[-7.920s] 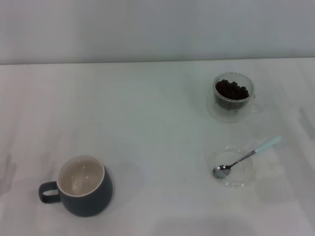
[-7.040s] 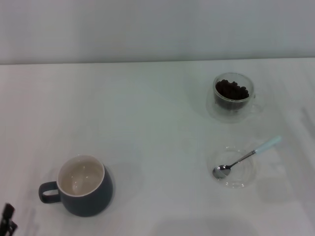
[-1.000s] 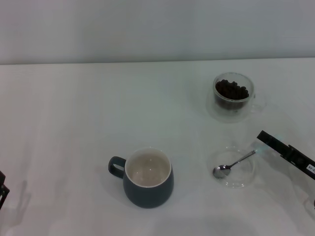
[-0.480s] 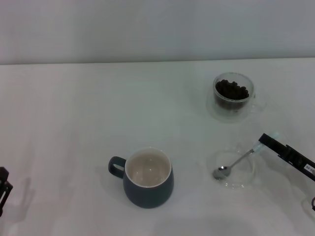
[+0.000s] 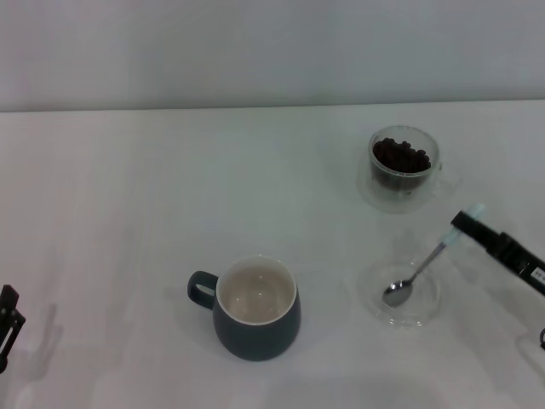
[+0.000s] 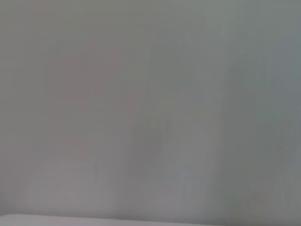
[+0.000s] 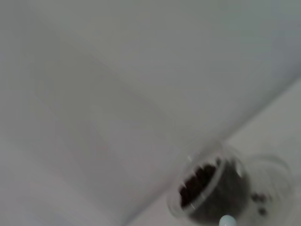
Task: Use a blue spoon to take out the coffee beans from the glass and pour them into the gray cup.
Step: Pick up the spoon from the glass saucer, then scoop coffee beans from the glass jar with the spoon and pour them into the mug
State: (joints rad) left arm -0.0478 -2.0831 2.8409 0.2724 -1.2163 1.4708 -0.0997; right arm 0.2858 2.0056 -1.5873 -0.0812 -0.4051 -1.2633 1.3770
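The blue spoon slants up from the flat clear dish, its silver bowl low over the dish and its pale handle raised to the right. My right gripper is shut on the handle near its tip. The glass with the coffee beans stands beyond the dish at the back right. It also shows in the right wrist view, with the spoon's handle tip in front of it. The gray cup stands at the front middle with its cream inside bare and its handle to the left. My left gripper is at the table's front left edge.
A white table runs back to a pale wall. The left wrist view shows only the wall.
The gray cup went from the front left to the front middle. In the last second my right gripper took the spoon's handle and raised it; the spoon's bowl slid right in the dish.
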